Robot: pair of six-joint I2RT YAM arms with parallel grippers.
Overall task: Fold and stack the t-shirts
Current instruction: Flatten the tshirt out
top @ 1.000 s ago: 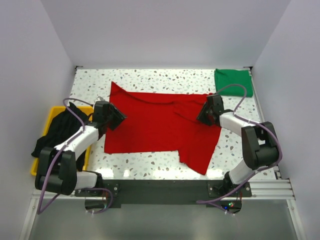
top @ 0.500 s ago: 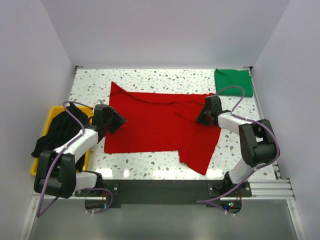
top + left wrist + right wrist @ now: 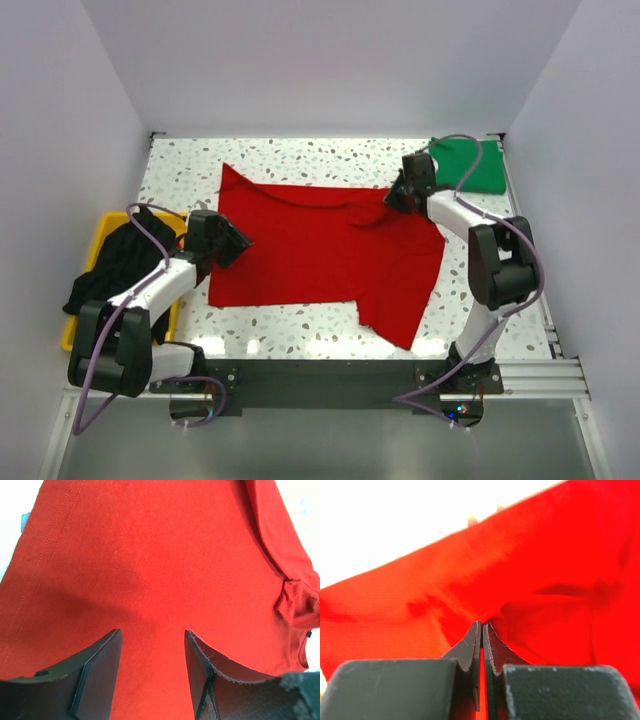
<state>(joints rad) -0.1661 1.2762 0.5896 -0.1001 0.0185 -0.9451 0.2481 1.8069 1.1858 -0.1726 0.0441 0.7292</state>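
Speckled table [image 3: 300, 150] carries the red t-shirt [image 3: 310, 250], spread mostly flat across the middle. Yellow tray [image 3: 104, 219] off the left edge holds the crumpled black t-shirt [image 3: 115, 260]. Folded green t-shirt [image 3: 480, 165] in far right corner. Right gripper [image 3: 481, 625] at the red t-shirt's far right edge, jaws pinching a bunched fold of it. Left gripper [image 3: 152, 635] over its left side, jaws spread, holding nothing.

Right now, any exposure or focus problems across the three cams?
Right wrist: area beyond the red t-shirt clipped to white, cloth soft, right gripper shut on it and sharper. Left wrist: upper corners blown out, soft shadow on the cloth ahead of the open left gripper, lower right corner blurred. Top external: evenly lit, sharp.
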